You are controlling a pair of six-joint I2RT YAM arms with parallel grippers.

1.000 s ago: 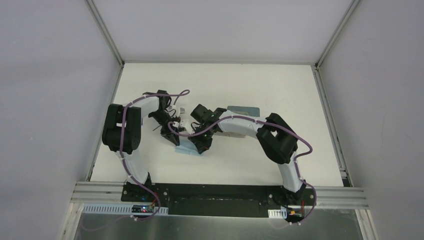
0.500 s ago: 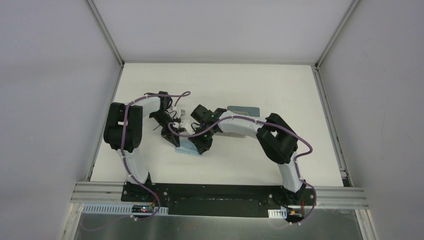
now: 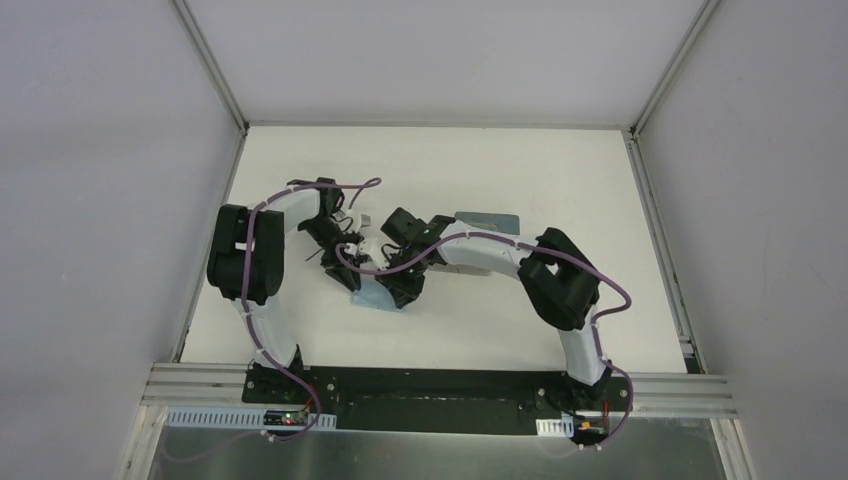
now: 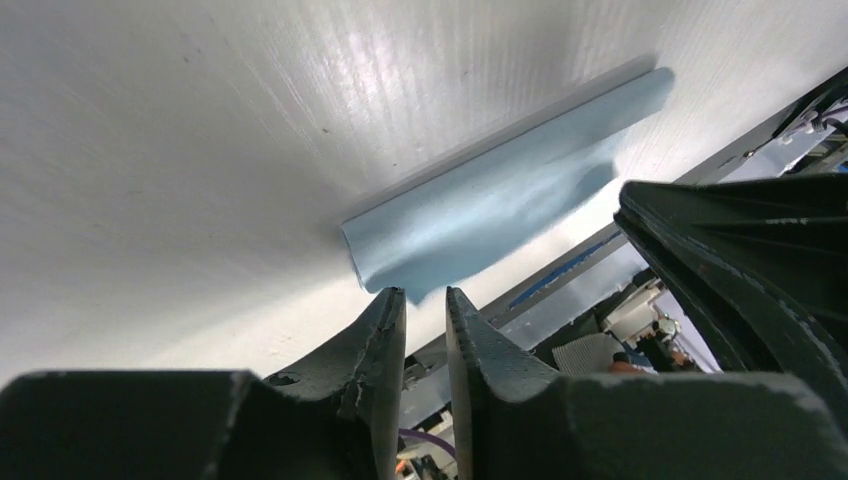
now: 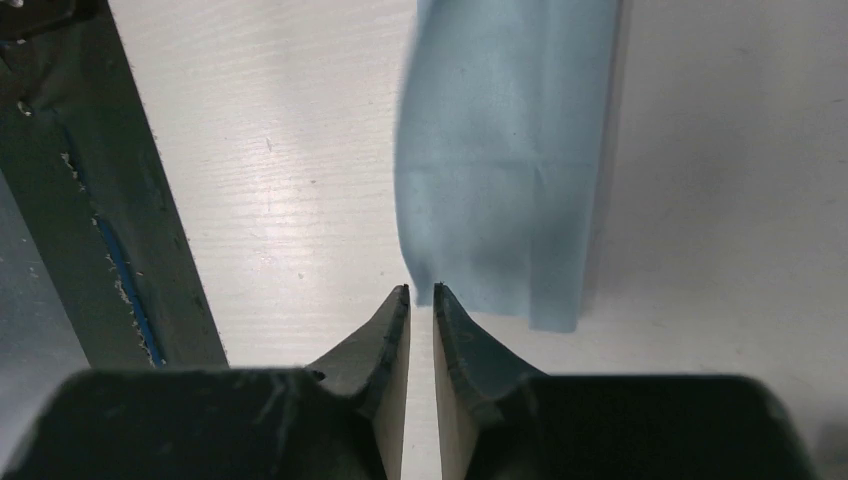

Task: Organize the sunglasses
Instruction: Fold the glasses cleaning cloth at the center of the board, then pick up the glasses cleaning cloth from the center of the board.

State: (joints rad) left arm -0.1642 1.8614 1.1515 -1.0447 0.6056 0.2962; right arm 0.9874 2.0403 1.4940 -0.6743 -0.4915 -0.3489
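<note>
A light blue cloth [image 4: 500, 205] lies folded on the white table, with a rolled fold along its far edge. In the left wrist view my left gripper [image 4: 425, 292] hovers just off its near corner, jaws a little apart with nothing between them. My right gripper [image 5: 421, 288] stands at the near edge of the same cloth [image 5: 500, 160], jaws parted by a narrow gap and empty. From above, both grippers meet over the cloth [image 3: 372, 298] at the table's middle. The sunglasses are out of view, hidden under the arms or elsewhere.
A grey-blue case [image 3: 487, 217] lies behind the right arm's forearm. The black rail [image 5: 110, 200] of the table's near edge shows at the left of the right wrist view. The right arm's body [image 4: 740, 260] looms close on the left wrist's right side.
Both grippers were shut a second ago and now stand slightly apart, off the cloth. The arms have barely shifted; the cloth stays in place.
</note>
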